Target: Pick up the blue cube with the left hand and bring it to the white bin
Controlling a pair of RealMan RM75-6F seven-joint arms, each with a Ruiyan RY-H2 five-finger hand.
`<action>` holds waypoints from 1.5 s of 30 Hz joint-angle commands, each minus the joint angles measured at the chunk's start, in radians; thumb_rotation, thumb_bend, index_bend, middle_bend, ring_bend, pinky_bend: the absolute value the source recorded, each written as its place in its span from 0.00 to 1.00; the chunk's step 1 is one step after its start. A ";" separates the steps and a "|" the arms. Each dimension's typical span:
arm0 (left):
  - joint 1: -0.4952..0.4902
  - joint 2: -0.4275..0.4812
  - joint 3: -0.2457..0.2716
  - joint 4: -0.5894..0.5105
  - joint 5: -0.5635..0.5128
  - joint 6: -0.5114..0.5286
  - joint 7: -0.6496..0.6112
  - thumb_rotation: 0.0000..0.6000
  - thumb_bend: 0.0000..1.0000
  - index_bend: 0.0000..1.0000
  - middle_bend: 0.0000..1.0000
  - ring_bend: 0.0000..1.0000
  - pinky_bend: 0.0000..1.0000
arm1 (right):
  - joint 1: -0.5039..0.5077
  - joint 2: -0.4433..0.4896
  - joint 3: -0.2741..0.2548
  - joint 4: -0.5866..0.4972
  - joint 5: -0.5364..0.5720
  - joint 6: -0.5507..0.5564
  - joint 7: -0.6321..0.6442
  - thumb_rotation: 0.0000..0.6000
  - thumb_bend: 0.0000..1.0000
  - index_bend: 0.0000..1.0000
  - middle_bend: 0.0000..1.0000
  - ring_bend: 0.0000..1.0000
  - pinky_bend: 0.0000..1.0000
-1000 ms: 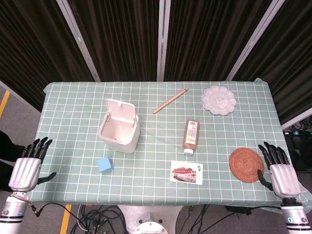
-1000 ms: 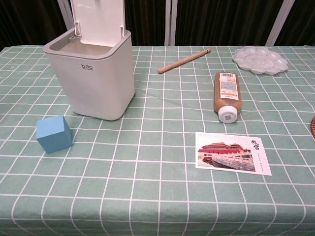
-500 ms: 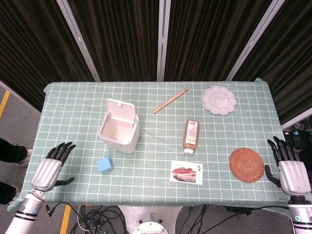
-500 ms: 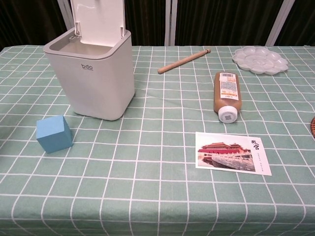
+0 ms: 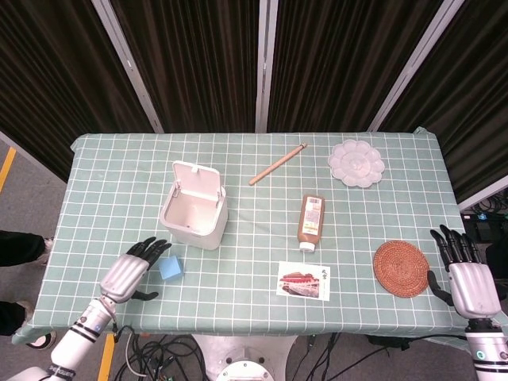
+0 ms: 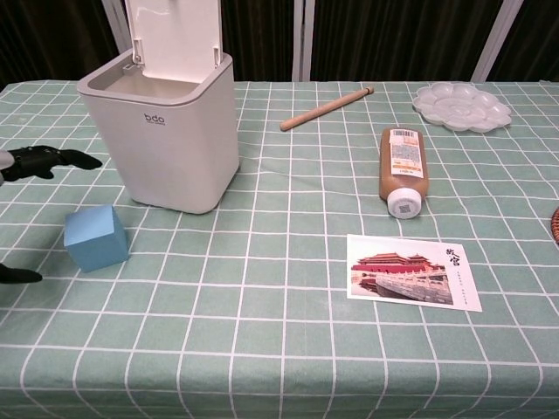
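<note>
Two views, head view first: your left hand (image 5: 127, 275) is over the table's near-left corner, fingers spread and holding nothing, fingertips just beside the blue cube (image 5: 170, 267) on its left side. The cube sits flat on the green checked tablecloth (image 5: 111, 190), near the front edge and just in front of the white bin (image 5: 194, 208), whose lid stands flipped up at the back, mouth open. Between cube and bin there's a narrow strip of bare cloth; the left side of the table is open all the way back. Your right hand (image 5: 463, 278) hangs off the right edge, fingers apart, empty, near the woven coaster (image 5: 401, 268). Mid-table you've got a brown bottle (image 5: 310, 221) lying down, a postcard (image 5: 303, 282) near the front edge, a wooden stick (image 5: 277, 164) and a white palette (image 5: 356, 162) toward the back.

Chest view: the cube (image 6: 96, 237) is a plain light-blue block, clean faces, one corner turned toward you. Dark fingertips (image 6: 52, 161) of the left hand reach in from the left edge above it, a thumb tip (image 6: 17, 276) below it, neither touching. The bin (image 6: 162, 131) reads "bdo" on its front. The bottle (image 6: 403, 166) carries a label with a barcode, too small to read; the postcard (image 6: 412, 271) shows a red palace and some characters
</note>
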 commanded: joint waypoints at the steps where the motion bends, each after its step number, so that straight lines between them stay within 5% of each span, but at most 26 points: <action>1: -0.020 -0.022 -0.008 0.018 -0.016 -0.022 0.012 1.00 0.00 0.10 0.10 0.03 0.18 | 0.000 0.000 0.000 0.003 0.002 -0.001 0.003 1.00 0.36 0.00 0.00 0.00 0.00; 15: -0.057 -0.087 -0.009 0.072 -0.041 -0.036 0.011 1.00 0.06 0.22 0.22 0.18 0.39 | -0.003 -0.011 -0.002 0.036 0.015 -0.013 0.036 1.00 0.36 0.00 0.00 0.00 0.00; 33: -0.062 -0.152 -0.002 0.139 -0.018 0.027 -0.010 1.00 0.29 0.46 0.46 0.42 0.62 | -0.004 -0.015 -0.003 0.051 0.017 -0.015 0.052 1.00 0.36 0.00 0.00 0.00 0.00; 45: 0.022 0.045 -0.005 -0.057 -0.026 0.193 0.084 1.00 0.31 0.49 0.48 0.44 0.65 | -0.003 -0.014 0.000 0.047 0.017 -0.014 0.048 1.00 0.36 0.00 0.00 0.00 0.00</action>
